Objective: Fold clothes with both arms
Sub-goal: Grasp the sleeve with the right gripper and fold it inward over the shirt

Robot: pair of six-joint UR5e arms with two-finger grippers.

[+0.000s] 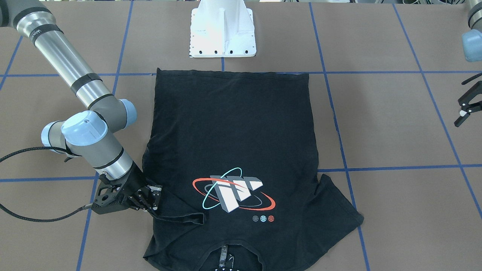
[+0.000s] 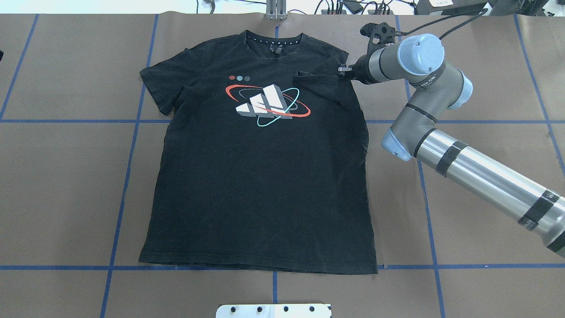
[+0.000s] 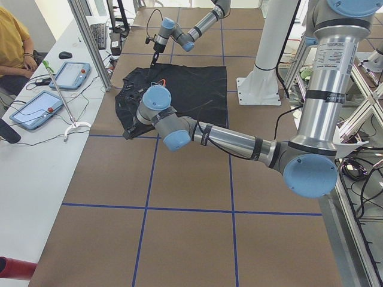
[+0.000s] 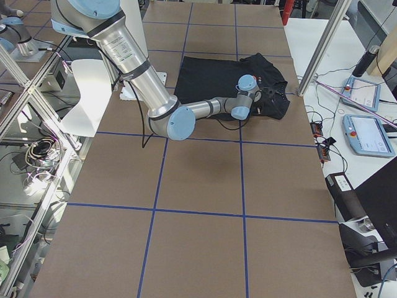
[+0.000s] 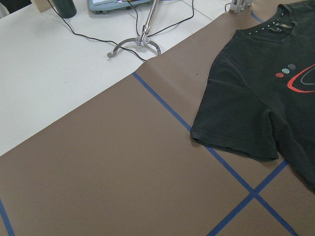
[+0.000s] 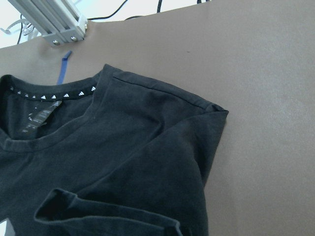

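Note:
The black T-shirt (image 2: 260, 176) lies flat and face up on the brown table, its collar on the far side from the robot's base. Its white, red and teal graphic (image 2: 267, 104) shows. My right gripper (image 2: 342, 72) is shut on the shirt's left sleeve (image 2: 320, 81) and holds it folded inward over the shoulder; it also shows in the front view (image 1: 152, 203). My left gripper (image 1: 460, 102) hangs open and empty above the table, well off the shirt's other side. The other sleeve (image 5: 236, 132) lies flat in the left wrist view.
The white pedestal base (image 1: 223, 30) stands just behind the shirt's hem. Blue tape lines (image 2: 128, 154) mark a grid on the table. A white side table with tablets (image 3: 36, 107) and a metal stand (image 5: 140, 42) lies beyond the collar end.

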